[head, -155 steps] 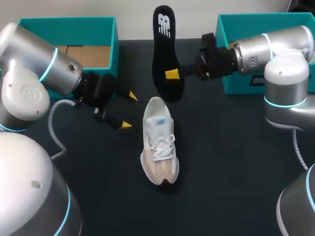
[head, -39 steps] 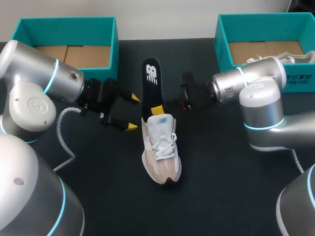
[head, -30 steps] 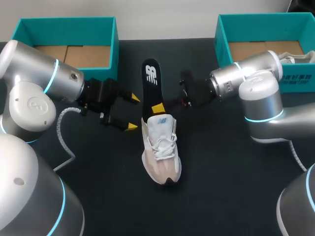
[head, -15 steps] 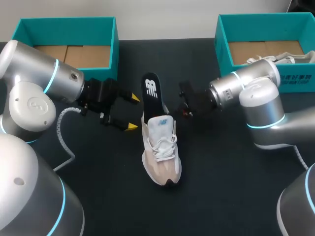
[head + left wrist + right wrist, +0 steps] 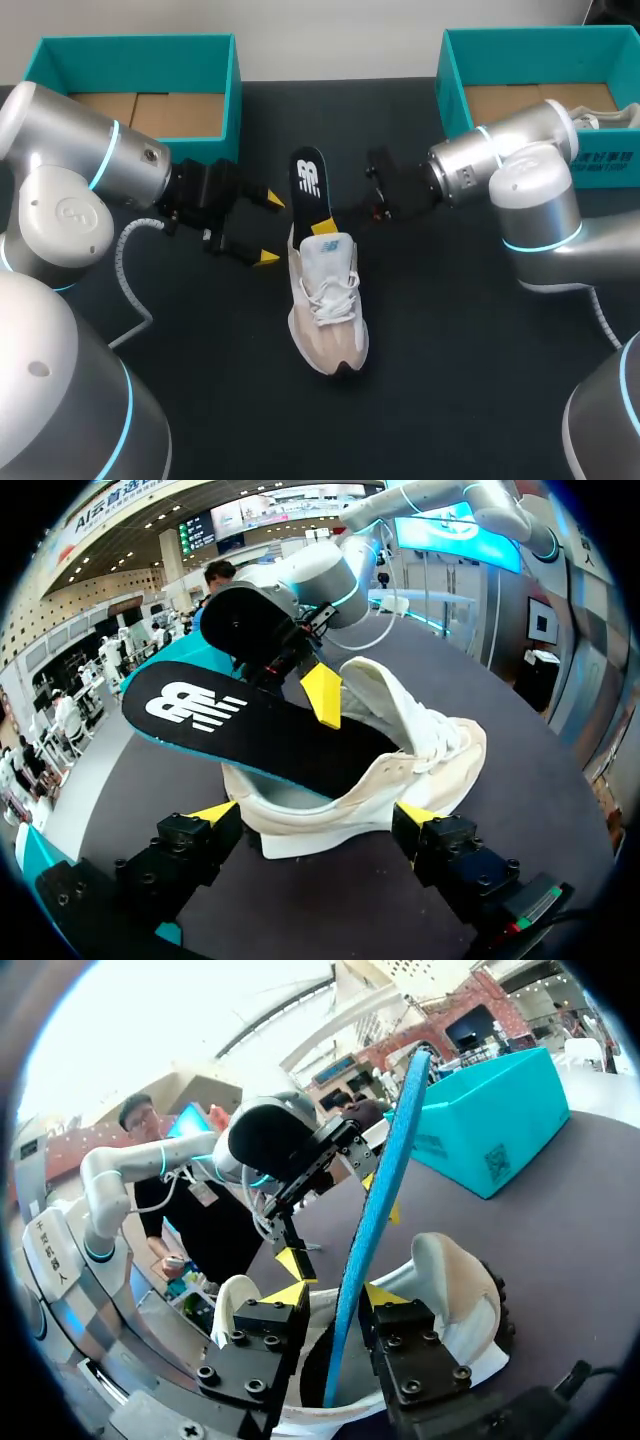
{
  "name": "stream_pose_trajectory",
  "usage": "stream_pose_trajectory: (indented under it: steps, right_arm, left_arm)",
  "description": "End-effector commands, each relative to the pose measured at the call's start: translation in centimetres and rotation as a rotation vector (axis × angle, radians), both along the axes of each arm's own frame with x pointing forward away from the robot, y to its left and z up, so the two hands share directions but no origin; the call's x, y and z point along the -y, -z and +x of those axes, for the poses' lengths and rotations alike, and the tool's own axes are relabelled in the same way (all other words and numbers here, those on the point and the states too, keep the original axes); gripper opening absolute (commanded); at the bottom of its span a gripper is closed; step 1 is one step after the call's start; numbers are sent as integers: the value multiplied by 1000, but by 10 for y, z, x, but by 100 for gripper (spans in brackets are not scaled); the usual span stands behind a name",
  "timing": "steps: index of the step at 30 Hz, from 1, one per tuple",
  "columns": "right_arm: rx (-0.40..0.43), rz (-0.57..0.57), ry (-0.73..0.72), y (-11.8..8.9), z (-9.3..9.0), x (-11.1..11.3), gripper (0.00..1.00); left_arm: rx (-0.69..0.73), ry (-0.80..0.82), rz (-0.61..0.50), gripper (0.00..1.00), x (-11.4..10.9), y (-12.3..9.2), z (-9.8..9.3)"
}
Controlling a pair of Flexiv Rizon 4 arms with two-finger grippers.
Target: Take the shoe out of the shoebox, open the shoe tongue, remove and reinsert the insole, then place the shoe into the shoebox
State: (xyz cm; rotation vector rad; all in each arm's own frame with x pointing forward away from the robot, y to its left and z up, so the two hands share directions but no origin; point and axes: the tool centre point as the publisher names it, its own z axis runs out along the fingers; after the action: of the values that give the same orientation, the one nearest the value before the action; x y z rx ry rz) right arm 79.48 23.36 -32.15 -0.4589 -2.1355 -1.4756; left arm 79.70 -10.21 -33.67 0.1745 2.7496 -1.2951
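So the right end effector [image 5: 335, 1295] is partly open around the insole [image 5: 310, 185], its front tucked into the shoe [image 5: 327, 300]; left end effector [image 5: 268, 228] sits released alongside.

Robot manipulation bench, lab or demo-cell type. Evidence:
- two grey collaborative arms, left arm [image 5: 70, 170] and right arm [image 5: 525, 190], cyan light rings at joints, flanking one matte black worktop [image 5: 450, 350]
- exposed coiled cable [image 5: 122, 262] hanging off left arm
- staged props only: teal left shoebox [image 5: 135, 42] and right shoebox [image 5: 455, 85] at far corners, cardboard inside; single shoe [image 5: 328, 310] mid-worktop, black insole [image 5: 310, 185] sticking out of its opening
- fixed overhead camera plus wrist camera per arm, so recording rig
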Motion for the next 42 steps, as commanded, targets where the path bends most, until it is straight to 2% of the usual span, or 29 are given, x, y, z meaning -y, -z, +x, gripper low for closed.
stream_pose_trajectory:
  steps: [1,4,6,7,8,20,23,27,28,31,37,42]
  right_arm:
    - [-8,-6,-36,0,15,-3,26]
    - [-28,-2,-55,4,17,-3,23]
    - [-38,-3,-59,7,16,-4,16]
    - [-45,-3,-61,9,15,-3,11]
    - [-48,0,-60,11,14,-2,0]
    - [-155,-16,-74,26,-25,-4,0]
    - [-179,-36,-81,27,-29,-3,0]
    - [-169,-39,-75,24,-28,-1,0]
    - [-161,-43,-73,21,-26,-1,14]
    - [-131,-51,-67,14,-20,0,26]
    - [-83,-59,-72,5,-7,-1,30]
    - [-67,-54,-103,6,8,-8,29]
  left_arm:
    - [1,-2,1,100,0,1,-1]
    - [1,-2,1,100,0,1,-1]
    - [1,-2,1,100,0,1,-1]
    - [1,-2,1,100,0,1,-1]
    - [1,-2,1,100,0,1,-1]
    - [1,-2,1,100,0,1,-1]
    - [1,-2,1,100,0,1,-1]
    - [1,-2,1,100,0,1,-1]
    - [1,-2,1,100,0,1,-1]
    - [1,-2,1,100,0,1,-1]
    - [1,-2,1,100,0,1,-1]
    - [1,-2,1,100,0,1,-1]
